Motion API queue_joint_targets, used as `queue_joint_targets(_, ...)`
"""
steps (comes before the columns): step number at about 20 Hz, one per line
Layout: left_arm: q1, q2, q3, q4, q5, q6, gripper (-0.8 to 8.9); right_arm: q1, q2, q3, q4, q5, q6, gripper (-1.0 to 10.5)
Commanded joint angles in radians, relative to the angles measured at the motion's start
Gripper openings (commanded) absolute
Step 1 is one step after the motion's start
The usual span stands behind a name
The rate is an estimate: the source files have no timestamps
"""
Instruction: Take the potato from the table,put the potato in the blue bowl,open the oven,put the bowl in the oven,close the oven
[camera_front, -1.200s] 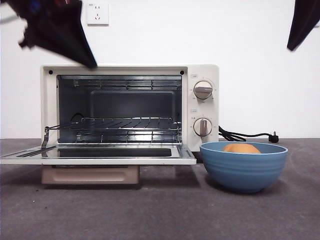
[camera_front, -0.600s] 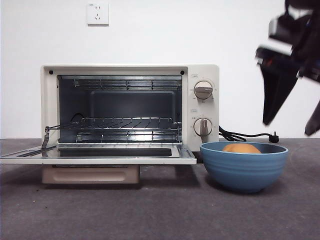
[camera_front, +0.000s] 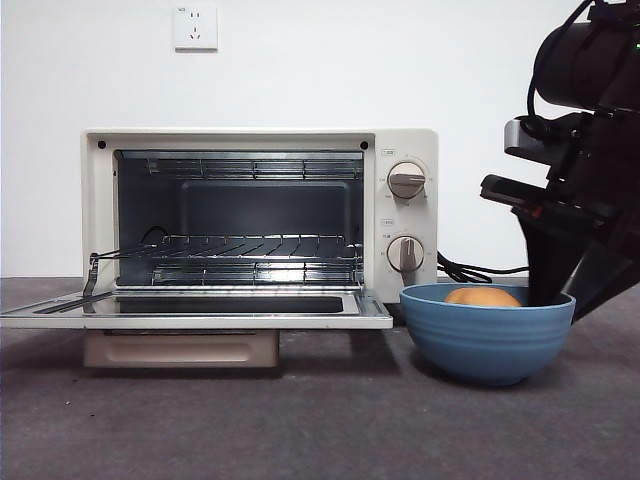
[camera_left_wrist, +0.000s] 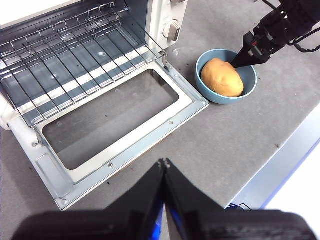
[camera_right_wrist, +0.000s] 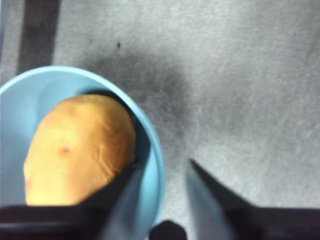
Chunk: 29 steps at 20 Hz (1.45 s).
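I see the potato (camera_front: 483, 297), golden-brown, lying inside the blue bowl (camera_front: 487, 338) at lower right of the front view, on the dark grey desk (camera_front: 320, 420). The cream oven (camera_front: 260, 215) stands centre-left, its door dropped flat open, rack bare.

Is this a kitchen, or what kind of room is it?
Probably a robot test room set up like a kitchen: an open oven and a potato in a blue bowl sit on a bare grey table, with a robot gripper at the bowl.
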Motion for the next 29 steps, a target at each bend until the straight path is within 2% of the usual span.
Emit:
queue_joint_targets(1,-0.001,-0.003,-0.008,0.008,-0.004,-0.006,-0.08,0.000,0.006,-0.009,0.014,-0.004,-0.016,-0.2)
queue_joint_targets(5,-0.001,-0.003,-0.008,0.012,-0.021,-0.003,-0.08,0.002,0.000,-0.009,0.014,-0.004,-0.016,-0.2)
queue_joint_targets(8,-0.001,-0.003,-0.008,-0.001,-0.114,0.014,-0.08,0.015,-0.065,-0.008,0.004,-0.051,0.012,-0.2)
queue_joint_targets(13,-0.001,-0.002,-0.008,-0.002,-0.130,0.021,-0.08,0.158,-0.192,0.058,-0.011,-0.045,0.079,-0.2)
queue_joint_targets(15,-0.001,-0.002,-0.008,-0.002,-0.129,0.021,-0.08,0.236,-0.182,0.124,-0.011,0.026,0.097,-0.2)
queue_joint_targets(17,-0.001,-0.002,-0.008,-0.001,-0.127,0.021,-0.08,0.301,-0.135,0.201,-0.010,0.061,0.109,-0.2)
queue_joint_targets(20,-0.001,-0.001,-0.008,0.002,-0.127,0.024,-0.08,0.342,-0.014,0.323,-0.011,0.112,0.115,-0.2)
queue_joint_targets(25,-0.001,-0.001,-0.008,-0.002,-0.126,0.024,-0.08,0.348,0.206,0.506,0.001,0.159,0.152,-0.2)
queue_joint_targets(29,-0.001,-0.001,-0.008,-0.006,-0.125,0.024,-0.08,0.343,0.288,0.582,0.037,0.187,0.179,-0.2)
